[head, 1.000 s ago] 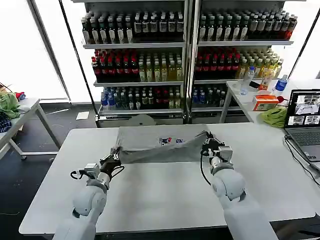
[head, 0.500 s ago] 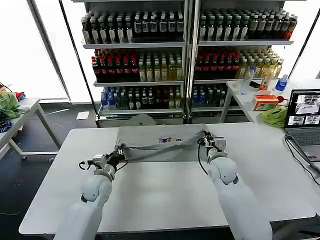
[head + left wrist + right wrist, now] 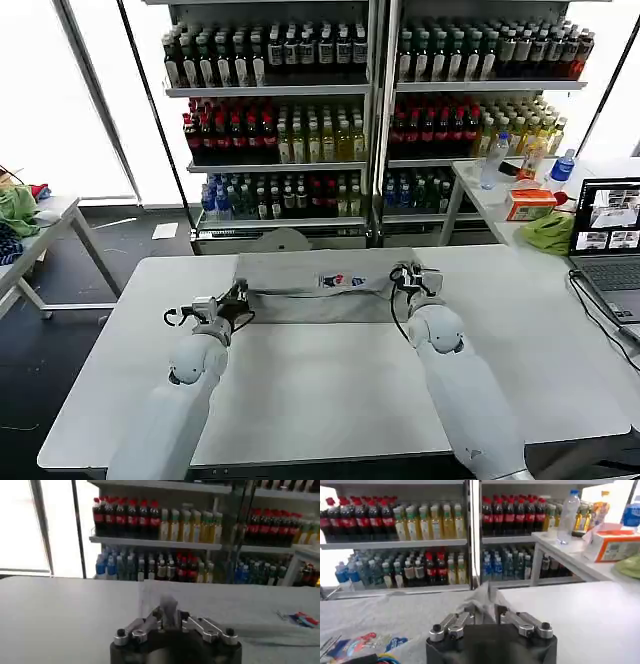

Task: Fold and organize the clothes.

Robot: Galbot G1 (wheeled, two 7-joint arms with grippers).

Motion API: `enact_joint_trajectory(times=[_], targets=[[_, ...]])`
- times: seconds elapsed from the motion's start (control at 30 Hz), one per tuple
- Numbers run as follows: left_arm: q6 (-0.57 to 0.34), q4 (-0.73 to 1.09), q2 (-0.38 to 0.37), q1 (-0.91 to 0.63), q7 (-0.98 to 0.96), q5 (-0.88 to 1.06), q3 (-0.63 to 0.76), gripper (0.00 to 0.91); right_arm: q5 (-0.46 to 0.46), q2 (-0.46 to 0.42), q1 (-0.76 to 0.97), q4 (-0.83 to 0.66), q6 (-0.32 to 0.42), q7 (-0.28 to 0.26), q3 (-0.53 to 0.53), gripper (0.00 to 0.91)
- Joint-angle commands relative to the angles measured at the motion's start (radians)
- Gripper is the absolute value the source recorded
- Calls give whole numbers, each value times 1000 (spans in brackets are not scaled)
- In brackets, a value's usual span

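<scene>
My two white, rounded arms reach out over the table (image 3: 300, 400), a smooth pale grey slab with rounded corners, and everything I name I place against it. Near the table's middle, on my left side, my left gripper (image 3: 238, 300) is pinching the near left corner of the shirt (image 3: 300, 290); from the left wrist a small tuft of grey cloth stands up between the black metal fingers (image 3: 170, 617). On my right side, my right gripper (image 3: 402, 276) is pressed together on the shirt's right corner, and from the right wrist a crumpled peak of soft fabric (image 3: 482, 602) rises between its fingers (image 3: 462, 617). The shirt is a light grey, matte, limp piece lying as a wide flat band across the far half of the table, its near edge doubled over, with a small red, white and blue print (image 3: 342, 281) showing near its centre. Compared with a second ago, both my grippers have moved farther from me, toward the far edge of the table, and the cloth that sagged between them now lies nearly flat. Beyond the table stand shelves (image 3: 370, 120) packed with rows of bottles. A laptop (image 3: 607, 235) sits open off the table's right end.
</scene>
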Motion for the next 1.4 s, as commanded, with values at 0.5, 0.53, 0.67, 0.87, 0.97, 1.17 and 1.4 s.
enact_joint_trajectory(times=[0.5, 0.53, 0.67, 0.87, 0.97, 1.17, 1.4], targets=[[87, -273, 26, 190, -36, 29, -49, 907, -52, -74, -255, 328, -75, 105, 37, 907], [86, -278, 25, 207, -34, 34, -54, 907, -50, -80, -270, 341, -83, 107, 42, 907], [88, -298, 31, 227, -35, 36, -64, 907, -45, -103, -306, 389, -106, 106, 52, 907], [103, -290, 29, 235, -37, 35, -76, 907, -49, -115, -333, 406, -124, 105, 57, 907], [111, -283, 26, 237, -37, 32, -81, 907, -44, -118, -344, 408, -125, 102, 60, 907], [108, -235, 28, 214, -41, 32, -88, 907, -42, -115, -332, 382, -125, 102, 54, 907], [106, -223, 30, 223, -40, 34, -91, 907, -36, -96, -307, 340, -124, 92, 54, 907]])
